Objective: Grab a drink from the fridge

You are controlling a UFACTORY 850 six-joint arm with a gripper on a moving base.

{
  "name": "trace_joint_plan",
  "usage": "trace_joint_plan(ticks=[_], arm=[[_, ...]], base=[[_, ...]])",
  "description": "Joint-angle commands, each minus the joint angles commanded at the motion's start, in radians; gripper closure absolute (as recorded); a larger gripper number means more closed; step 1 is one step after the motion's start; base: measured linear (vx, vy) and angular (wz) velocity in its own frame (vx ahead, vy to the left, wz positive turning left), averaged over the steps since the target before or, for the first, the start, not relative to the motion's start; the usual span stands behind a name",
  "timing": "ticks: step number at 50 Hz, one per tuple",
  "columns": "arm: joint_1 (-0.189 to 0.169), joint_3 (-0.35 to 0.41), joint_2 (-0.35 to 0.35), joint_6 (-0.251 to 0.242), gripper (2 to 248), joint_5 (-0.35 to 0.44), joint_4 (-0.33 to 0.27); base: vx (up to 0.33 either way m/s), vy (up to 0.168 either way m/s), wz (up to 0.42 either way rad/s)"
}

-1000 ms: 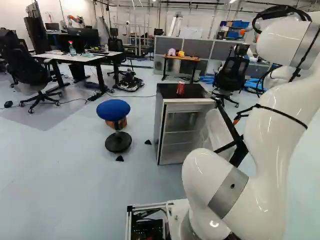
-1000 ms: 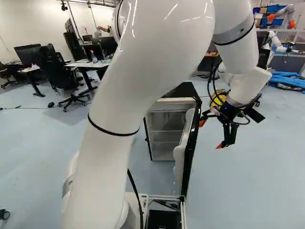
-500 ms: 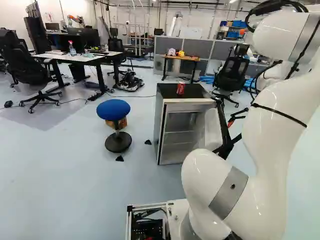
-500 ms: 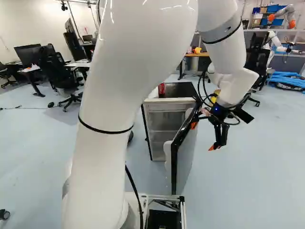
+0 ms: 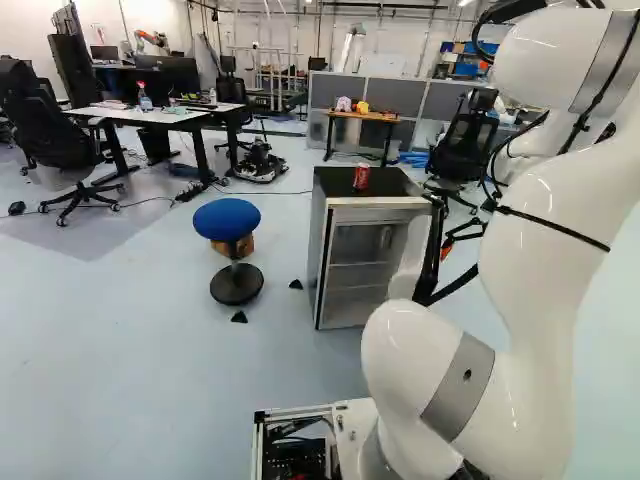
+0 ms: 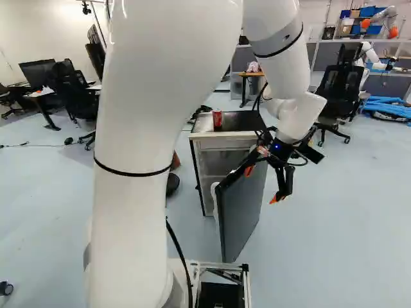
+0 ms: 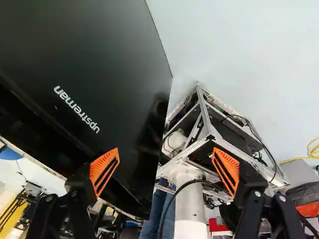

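As only base views show, upright can (image 5: 361,177)

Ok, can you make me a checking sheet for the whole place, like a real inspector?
Surface: dark fridge top, red can standing on it.
Job's things: fridge with shelves, door open; can't tell if drinks are inside.
Clutter: blue stool beside the fridge, small black wedge on the floor.
Claw: open, by the door's outside; can't tell if touching.
Cables: black one along the arm, thin one on the floor behind the stool.
Surroundings: desk, office chairs, another robot.
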Motion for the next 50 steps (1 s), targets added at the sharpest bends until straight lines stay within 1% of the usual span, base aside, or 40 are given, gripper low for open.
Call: trace_joint_plan(ticks=[12, 23, 50], arm=[[0.040, 0.041, 0.025, 0.000, 3, 0.011, -0.014], [0.081, 0.074, 0.046, 0.000, 3, 0.041, -0.027], [0.195, 0.143, 0.090, 0.000, 3, 0.191, -0.039]], base=[[0.000, 0.000, 0.000], [0.000, 0.000, 0.000], [0.000, 0.000, 0.000]])
